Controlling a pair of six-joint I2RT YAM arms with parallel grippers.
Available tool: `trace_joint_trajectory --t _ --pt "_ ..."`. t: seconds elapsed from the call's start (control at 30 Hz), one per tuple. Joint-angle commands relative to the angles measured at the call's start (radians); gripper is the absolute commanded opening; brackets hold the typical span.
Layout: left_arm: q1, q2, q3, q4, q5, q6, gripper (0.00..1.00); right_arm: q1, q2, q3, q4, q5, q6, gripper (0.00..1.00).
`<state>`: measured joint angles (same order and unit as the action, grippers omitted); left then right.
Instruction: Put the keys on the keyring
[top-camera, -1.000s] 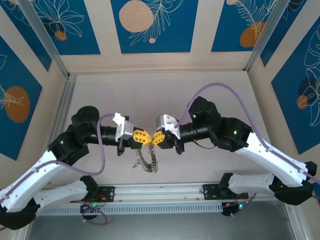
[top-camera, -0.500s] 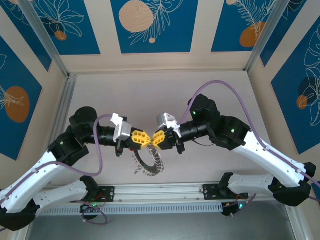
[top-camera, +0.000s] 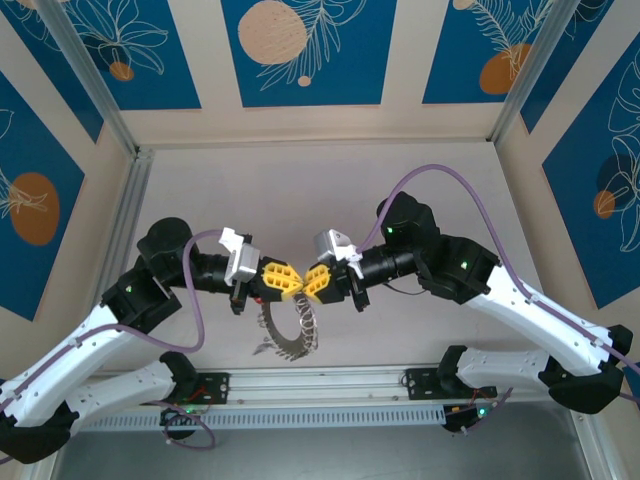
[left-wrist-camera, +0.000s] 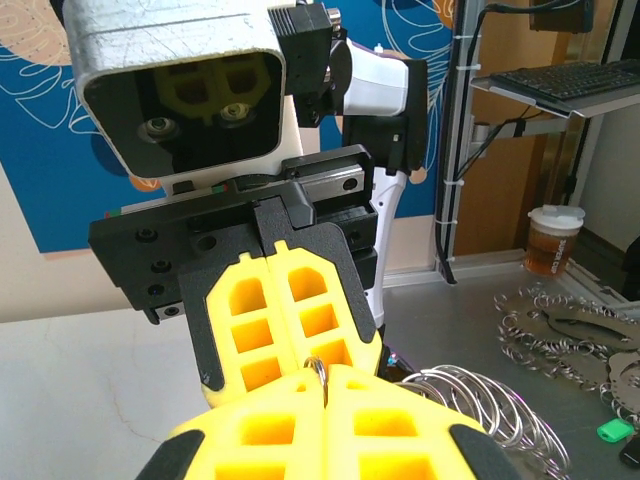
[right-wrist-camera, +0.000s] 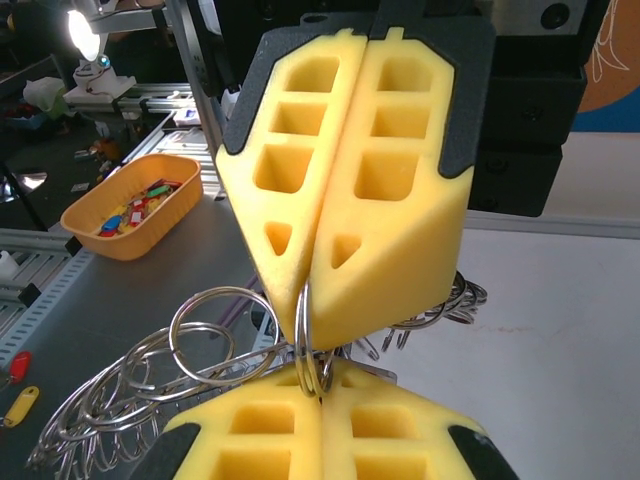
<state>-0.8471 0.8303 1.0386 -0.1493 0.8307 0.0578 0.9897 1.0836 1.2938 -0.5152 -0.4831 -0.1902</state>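
The left gripper (top-camera: 290, 282) and right gripper (top-camera: 312, 283) stay pinched on the keyring (top-camera: 290, 335), whose dangling bunch has swung round, so threading seems unfinished.

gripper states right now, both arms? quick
Left gripper: closed, pinching the keyring.
Right gripper: closed, pinching the same keyring.

The left gripper (top-camera: 292, 282) and the right gripper (top-camera: 310, 282) both have bright yellow fingers on black mounts. The keyring (top-camera: 296, 336) is a silvery, glinting bunch. The arms (top-camera: 90, 340) are white and black, with purple cables (top-camera: 440, 172). The table (top-camera: 300, 180) is pale beige. The wall panels (top-camera: 300, 70) are deep blue with white leaf outlines and orange discs.
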Motion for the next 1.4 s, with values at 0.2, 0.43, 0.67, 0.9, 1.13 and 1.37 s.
trace_joint_trajectory --t 0.2,0.43,0.67,0.9,1.13,1.37 --pt "0.01 -0.017 0.023 0.048 0.002 0.025 0.0 0.018 -0.022 -0.021 0.01 0.105 -0.005 0.21" --pt "0.013 -0.01 0.037 -0.035 -0.026 0.056 0.0 0.016 -0.13 -0.062 0.034 0.247 0.01 0.41" --pt "0.013 -0.014 0.037 -0.035 -0.022 0.047 0.0 0.026 -0.143 -0.091 0.103 0.244 0.014 0.38" --pt "0.012 -0.017 0.03 -0.033 -0.027 0.038 0.0 0.037 -0.107 -0.09 0.13 0.175 0.011 0.34" --pt "0.012 -0.016 0.027 -0.023 -0.03 0.04 0.0 0.048 -0.103 -0.103 0.137 0.156 0.014 0.31" --pt "0.012 -0.019 0.026 -0.032 -0.033 0.043 0.0 0.05 -0.147 -0.126 0.116 0.159 0.013 0.36"
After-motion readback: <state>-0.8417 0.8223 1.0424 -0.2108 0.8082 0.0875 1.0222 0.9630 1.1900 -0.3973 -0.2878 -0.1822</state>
